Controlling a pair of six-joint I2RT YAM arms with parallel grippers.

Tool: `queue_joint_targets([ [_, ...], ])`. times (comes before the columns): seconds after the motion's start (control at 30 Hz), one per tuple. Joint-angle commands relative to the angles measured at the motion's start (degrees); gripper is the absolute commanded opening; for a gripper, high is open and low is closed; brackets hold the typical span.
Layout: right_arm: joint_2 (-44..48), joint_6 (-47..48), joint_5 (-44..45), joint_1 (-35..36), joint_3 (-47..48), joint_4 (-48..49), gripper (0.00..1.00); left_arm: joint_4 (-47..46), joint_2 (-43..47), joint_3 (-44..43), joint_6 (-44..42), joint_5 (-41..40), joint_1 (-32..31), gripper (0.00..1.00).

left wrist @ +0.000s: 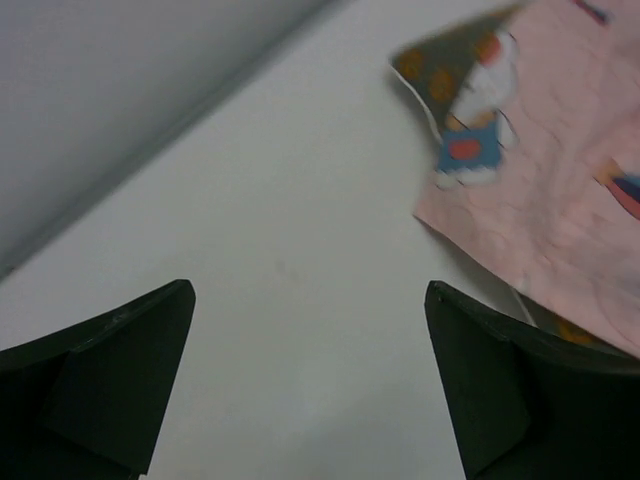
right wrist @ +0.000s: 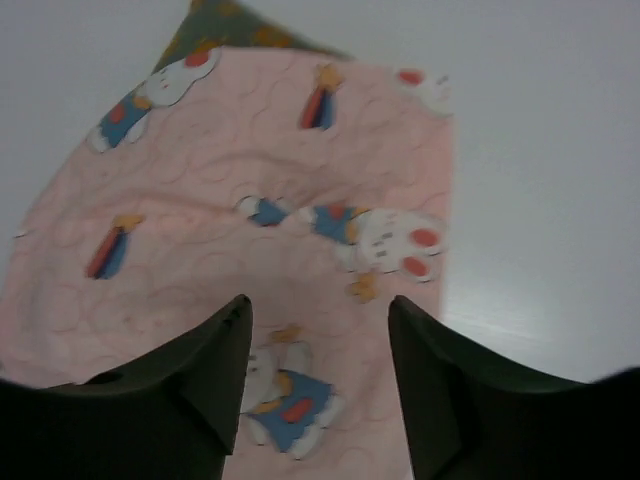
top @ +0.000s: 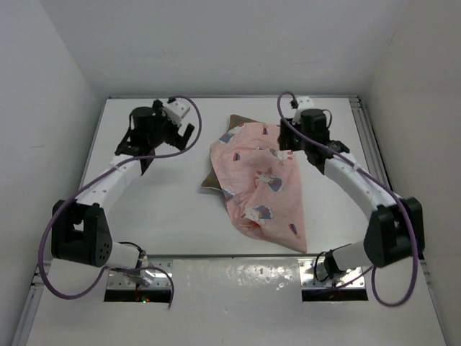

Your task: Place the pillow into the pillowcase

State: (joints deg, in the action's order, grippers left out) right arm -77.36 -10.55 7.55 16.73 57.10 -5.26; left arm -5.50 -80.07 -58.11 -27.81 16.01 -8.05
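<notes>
Covering most of the pillow [top: 232, 122], the pillowcase [top: 263, 180] shows whole only from overhead.

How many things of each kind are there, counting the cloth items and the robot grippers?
Pillow: 1
Pillowcase: 1
Gripper: 2 (left gripper, right gripper)
Total: 4

White table [top: 166, 209] between pale grey walls [top: 216, 43], with two shiny metal plates [top: 308, 272] at its near edge.
</notes>
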Motion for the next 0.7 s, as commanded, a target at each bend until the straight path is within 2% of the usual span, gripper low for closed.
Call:
queue_joint_targets([
  [0.0, -11.0, -16.6, -14.7, 2.5, 4.2, -15.7, 0.61, 21.6, -1.2, 0.6, 1.8, 0.2, -6.4, 0.99],
  [0.03, -12.5, -17.8, -13.2, 3.4, 4.0, -15.7, 0.78, 22.4, -2.3, -0.2, 3.4, 0.9, -7.4, 1.0],
  [0.07, -14.2, -19.0, -12.3, 4.1, 3.0, -13.6, 0.98, 23.2, -3.1, -0.7, 6.5, 2.9, -8.6, 1.0],
  [0.13, -14.7, -20.8, -11.0, 6.6, -0.6, -10.2, 0.99, 26.2, -5.7, -2.4, 8.3, 7.0, -9.3, 1.0],
  [0.23, -16.0, -22.3, -8.6, 9.3, -3.4, -7.0, 0.98, 27.0, -5.2, -1.3, 8.7, 7.1, -10.3, 1.0],
  [0.27, -17.4, -22.3, -7.9, 9.7, -4.0, -6.7, 0.94, 25.6, -4.7, -1.0, 9.2, 6.3, -10.2, 1.0],
  [0.3, -18.1, -22.8, -7.8, 10.2, -4.3, -6.7, 0.69, 24.8, -4.0, -0.4, 9.8, 5.4, -10.1, 1.0],
  [0.37, -19.1, -23.6, -7.7, 9.9, -4.1, -7.0, 0.26, 22.6, -3.5, 0.3, 12.1, 2.8, -8.4, 1.0],
  [0.4, -19.0, -23.8, -7.7, 9.2, -3.7, -7.2, 0.0, 21.7, -2.9, 0.4, 13.5, 1.8, -7.6, 1.0],
  [0.47, -17.6, -21.6, -7.8, 8.1, -2.2, -7.0, 0.0, 20.0, -2.3, 0.3, 16.0, 0.8, -5.4, 1.0],
  [0.53, -14.1, -19.3, -3.2, 7.4, 0.5, -7.0, 0.0, 19.3, -1.0, 0.2, 19.2, -1.7, -3.8, 1.0],
  [0.6, -12.6, -15.6, -0.4, 7.9, 7.8, -6.2, 0.0, 18.2, 0.6, 0.9, 20.8, -2.9, -2.8, 1.0],
  [0.67, -14.2, -11.7, -3.9, 10.1, 19.2, -5.3, 0.0, 16.1, 2.8, 2.5, 24.5, -5.5, -1.2, 1.0],
])
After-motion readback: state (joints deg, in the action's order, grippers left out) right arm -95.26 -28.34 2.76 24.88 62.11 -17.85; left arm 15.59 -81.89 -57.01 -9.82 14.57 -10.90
